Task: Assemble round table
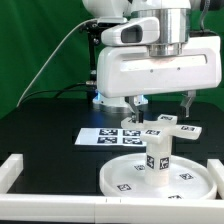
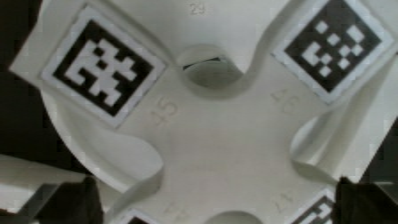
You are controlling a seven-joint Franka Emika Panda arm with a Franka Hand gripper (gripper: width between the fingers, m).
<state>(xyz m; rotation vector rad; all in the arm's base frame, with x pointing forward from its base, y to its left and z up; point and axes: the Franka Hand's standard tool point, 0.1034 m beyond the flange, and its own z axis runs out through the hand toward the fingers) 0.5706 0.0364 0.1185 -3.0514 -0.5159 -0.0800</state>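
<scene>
Cylinder [image 1: 158,155] stood upright on the round disc [image 1: 120,180], lower centre of frame. Cross foot [image 1: 170,124] sat on top of the cylinder, right of centre, still unattached. Tool [image 1: 160,103] hung above it, jaws apart, empty.

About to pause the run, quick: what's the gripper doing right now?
Gripper: open, holding nothing, hovering over the cross-shaped foot.

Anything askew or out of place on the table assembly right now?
Nothing stands out. The short cylinder stands upright at the middle of the round disc, the cross-shaped foot sits level above it, and the open gripper hangs over the foot. No visible damage.
</scene>
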